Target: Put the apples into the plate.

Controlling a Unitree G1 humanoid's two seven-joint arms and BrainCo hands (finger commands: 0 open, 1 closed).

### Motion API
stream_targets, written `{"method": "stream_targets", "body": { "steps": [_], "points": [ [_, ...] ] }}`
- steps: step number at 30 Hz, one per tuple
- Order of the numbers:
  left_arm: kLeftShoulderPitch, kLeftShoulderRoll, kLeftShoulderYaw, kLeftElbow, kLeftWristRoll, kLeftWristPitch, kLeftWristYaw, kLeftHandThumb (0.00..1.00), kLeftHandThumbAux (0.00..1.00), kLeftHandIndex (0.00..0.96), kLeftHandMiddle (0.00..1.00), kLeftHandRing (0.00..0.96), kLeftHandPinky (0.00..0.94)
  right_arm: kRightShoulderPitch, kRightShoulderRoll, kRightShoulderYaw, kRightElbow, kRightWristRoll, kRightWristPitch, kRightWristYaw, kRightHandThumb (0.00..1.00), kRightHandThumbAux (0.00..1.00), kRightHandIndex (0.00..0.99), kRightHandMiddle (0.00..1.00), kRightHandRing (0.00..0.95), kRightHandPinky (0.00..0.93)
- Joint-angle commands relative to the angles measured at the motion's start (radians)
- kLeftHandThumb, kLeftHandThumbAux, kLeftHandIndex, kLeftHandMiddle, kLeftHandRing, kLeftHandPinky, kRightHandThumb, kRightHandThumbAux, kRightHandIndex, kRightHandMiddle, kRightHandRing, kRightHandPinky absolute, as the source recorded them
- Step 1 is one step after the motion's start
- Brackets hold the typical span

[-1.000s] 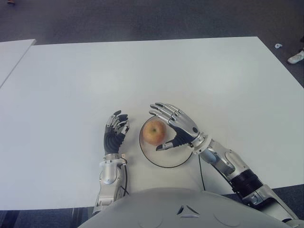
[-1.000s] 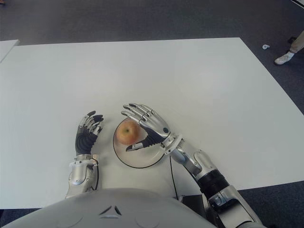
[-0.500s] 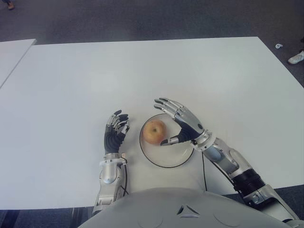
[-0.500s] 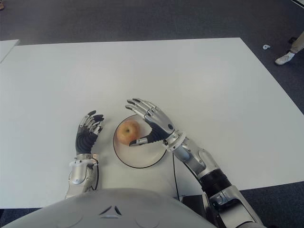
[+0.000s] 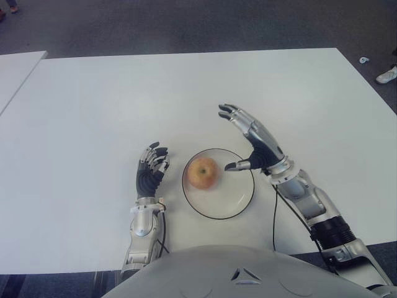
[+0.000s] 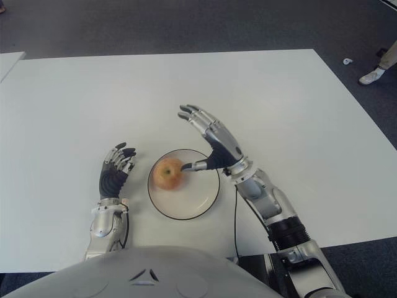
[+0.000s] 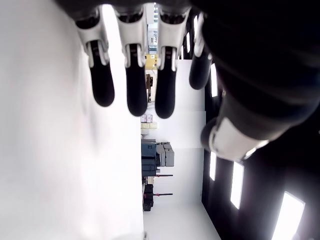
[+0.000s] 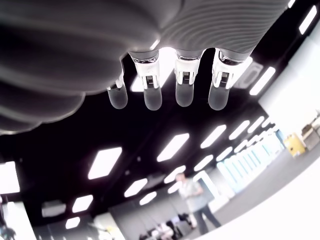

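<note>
A red-yellow apple (image 5: 202, 172) sits in the left part of a white plate (image 5: 232, 202) with a dark rim, near the table's front edge. My right hand (image 5: 246, 139) hovers over the plate's far right rim, fingers spread and holding nothing, its thumb tip pointing toward the apple without touching it. The right wrist view shows its straight fingers (image 8: 184, 90) against the ceiling. My left hand (image 5: 151, 169) shows just left of the plate, fingers relaxed and empty.
The white table (image 5: 124, 105) stretches wide beyond and to both sides of the plate. A second white surface (image 5: 15, 68) shows at the far left. A person's shoe (image 5: 387, 76) is on the dark floor at the far right.
My right hand has let go of the apple and lifted away up and to the right, opening wider. The apple stays in the plate. The left hand has not moved.
</note>
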Motion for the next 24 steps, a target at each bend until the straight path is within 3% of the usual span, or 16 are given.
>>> {"method": "stream_targets", "body": {
  "steps": [1,13,19,24],
  "points": [
    [0.010,-0.035,0.002,0.058,-0.011,0.041,0.008,0.392,0.713,0.233,0.347,0.336,0.331,-0.008,-0.006,-0.030,-0.004,0.065,0.002,0.062,0.136,0.288,0.000,0.023,0.003,0.028],
    [-0.001,-0.028,0.001,0.055,-0.029,0.040,-0.008,0.416,0.700,0.234,0.341,0.334,0.342,0.004,0.036,-0.076,0.000,0.232,0.073,0.197,0.154,0.327,0.004,0.043,0.025,0.034],
    [-0.002,-0.018,0.005,0.059,-0.036,0.027,-0.014,0.414,0.695,0.228,0.341,0.336,0.334,0.041,0.082,-0.133,0.100,0.407,0.105,0.249,0.188,0.407,0.038,0.071,0.055,0.088],
    [0.002,-0.011,0.010,0.052,-0.037,0.023,-0.015,0.403,0.693,0.224,0.344,0.339,0.338,0.064,0.125,-0.186,0.131,0.574,0.226,0.317,0.230,0.447,0.072,0.119,0.114,0.168]
  ]
}}
